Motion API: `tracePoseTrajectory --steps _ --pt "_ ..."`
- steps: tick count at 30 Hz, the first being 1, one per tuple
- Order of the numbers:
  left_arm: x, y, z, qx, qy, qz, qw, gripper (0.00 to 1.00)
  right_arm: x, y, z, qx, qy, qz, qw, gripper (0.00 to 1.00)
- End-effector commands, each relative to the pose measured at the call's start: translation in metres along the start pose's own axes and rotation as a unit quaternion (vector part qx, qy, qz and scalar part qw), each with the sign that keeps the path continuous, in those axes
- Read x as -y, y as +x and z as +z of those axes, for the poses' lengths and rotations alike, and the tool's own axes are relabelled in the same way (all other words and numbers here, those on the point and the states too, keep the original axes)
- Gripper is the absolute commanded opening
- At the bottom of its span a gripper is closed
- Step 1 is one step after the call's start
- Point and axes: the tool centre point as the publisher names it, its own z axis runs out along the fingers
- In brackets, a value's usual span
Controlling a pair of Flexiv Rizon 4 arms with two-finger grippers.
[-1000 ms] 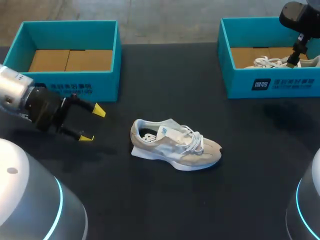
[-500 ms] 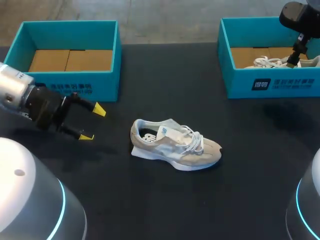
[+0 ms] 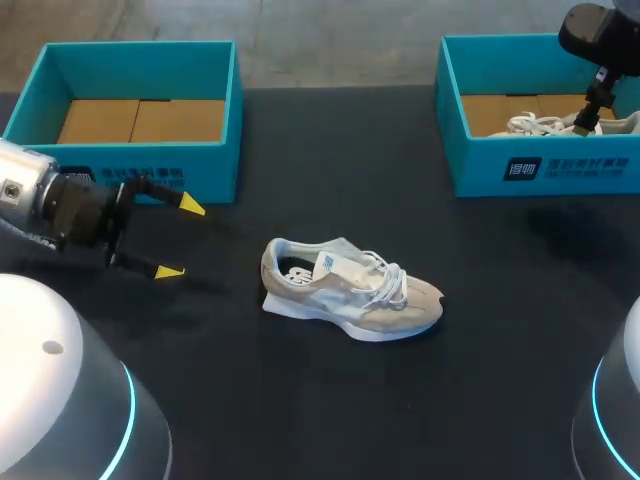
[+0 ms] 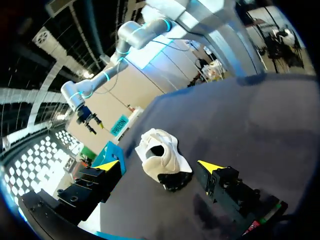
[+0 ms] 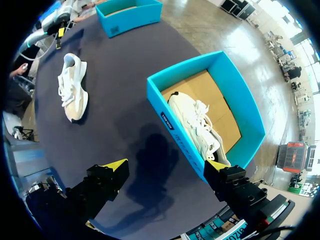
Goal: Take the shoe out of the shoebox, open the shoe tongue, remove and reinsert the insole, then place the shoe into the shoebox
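A beige and white shoe (image 3: 350, 290) lies on its sole in the middle of the dark table, toe to the right, tongue and laces loose. My left gripper (image 3: 180, 238) hangs open to the left of its heel, apart from it. In the left wrist view the shoe (image 4: 162, 157) lies heel-first ahead of the open gripper (image 4: 159, 165). My right gripper (image 5: 165, 166) is open, high above the right teal shoebox (image 5: 175, 125), which holds a second white shoe (image 5: 197, 125).
An empty teal shoebox (image 3: 140, 45) with a cardboard floor stands at the back left, just behind my left gripper. The right shoebox (image 3: 545, 165) stands at the back right. Two grey arm bases fill the front corners.
My left gripper has drawn back a little to the left and turned slightly, still open. The shoe and my right arm have not moved.
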Motion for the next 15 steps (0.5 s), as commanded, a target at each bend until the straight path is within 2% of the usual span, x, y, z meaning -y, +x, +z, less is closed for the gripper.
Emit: tracePoseTrajectory --steps 1,3,7,15 --pt "0.002 0.003 -0.003 0.036 0.021 -0.088 0.995 1.0 0.0 -0.001 0.0 -0.001 0.0 0.0 1.0 1.0" --pt "0.003 0.004 -0.005 0.062 0.033 -0.147 0.987 1.0 0.0 -0.001 0.0 -0.001 0.0 0.0 1.0 1.0" --pt "0.005 0.012 -0.005 0.075 0.037 -0.228 0.97 1.0 0.0 -0.001 0.0 -0.001 0.0 0.0 1.0 1.0" --pt "-0.001 0.024 -0.006 0.123 0.021 -0.309 0.943 1.0 0.0 -0.001 0.0 -0.001 0.0 0.0 1.0 1.0"
